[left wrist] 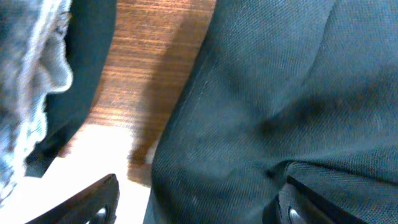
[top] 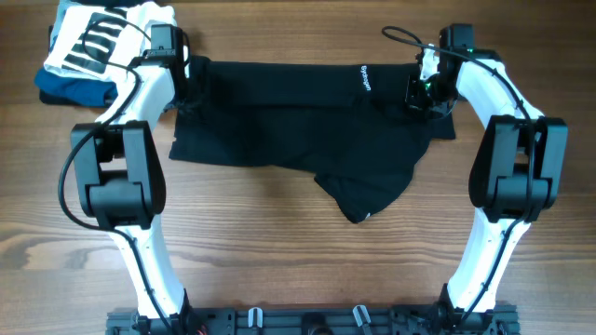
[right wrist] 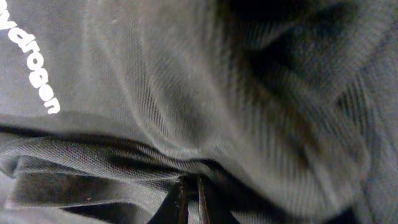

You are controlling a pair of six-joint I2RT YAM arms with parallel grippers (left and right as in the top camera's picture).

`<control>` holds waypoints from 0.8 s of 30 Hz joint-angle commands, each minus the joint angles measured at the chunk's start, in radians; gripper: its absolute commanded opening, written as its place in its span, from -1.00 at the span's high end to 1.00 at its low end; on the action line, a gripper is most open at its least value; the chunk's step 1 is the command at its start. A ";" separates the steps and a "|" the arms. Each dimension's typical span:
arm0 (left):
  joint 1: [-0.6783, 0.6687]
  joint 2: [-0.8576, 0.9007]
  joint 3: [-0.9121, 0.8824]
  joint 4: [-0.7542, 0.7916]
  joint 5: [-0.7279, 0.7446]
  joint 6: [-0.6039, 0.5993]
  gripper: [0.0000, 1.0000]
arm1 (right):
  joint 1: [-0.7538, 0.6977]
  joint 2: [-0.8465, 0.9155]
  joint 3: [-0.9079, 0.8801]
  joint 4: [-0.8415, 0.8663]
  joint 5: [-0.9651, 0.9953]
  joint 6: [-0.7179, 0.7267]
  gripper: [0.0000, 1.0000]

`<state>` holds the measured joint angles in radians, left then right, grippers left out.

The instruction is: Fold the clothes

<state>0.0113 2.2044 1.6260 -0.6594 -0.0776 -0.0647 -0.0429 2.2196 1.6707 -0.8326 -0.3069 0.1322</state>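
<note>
black soft clothes, likely light, limp, unslippery; best held at corners either side of white lettering; left gripper spread apart, right gripper pinched on fabric

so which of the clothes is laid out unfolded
The large black garment, spread across the table's middle; the white striped top and blue piece sit folded in a corner pile.

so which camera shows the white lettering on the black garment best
The right wrist view: the white lettering sits large and sharp at the left edge, though the frame cuts it off. Overhead shows it whole but tiny on the black garment. The left wrist view shows none of it.
</note>
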 commanded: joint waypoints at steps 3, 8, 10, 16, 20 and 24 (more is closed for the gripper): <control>-0.004 -0.206 -0.005 -0.063 -0.025 0.008 -0.77 | -0.005 -0.137 0.134 -0.131 -0.008 -0.055 -0.10; -0.004 -0.412 -0.005 -0.200 0.040 0.008 -0.93 | -0.004 -0.327 0.162 -0.241 -0.011 -0.054 -0.99; -0.004 -0.481 -0.005 -0.270 0.103 0.008 -0.95 | -0.004 -0.407 0.162 -0.307 -0.013 -0.054 -0.99; -0.002 -0.575 -0.011 -0.614 0.137 -0.086 -0.99 | 0.001 -0.561 0.137 -0.590 -0.030 -0.044 -0.99; -0.001 -0.574 -0.138 -0.610 0.072 -0.270 -0.99 | 0.031 -0.569 -0.005 -0.607 -0.016 0.038 -0.91; 0.016 -0.574 -0.359 -0.357 0.045 -0.377 -0.99 | 0.082 -0.569 -0.261 -0.437 0.023 0.165 -0.85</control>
<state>0.0090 1.6253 1.4048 -1.1522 0.0055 -0.3096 0.0059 1.6436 1.5616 -1.3415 -0.3096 0.1867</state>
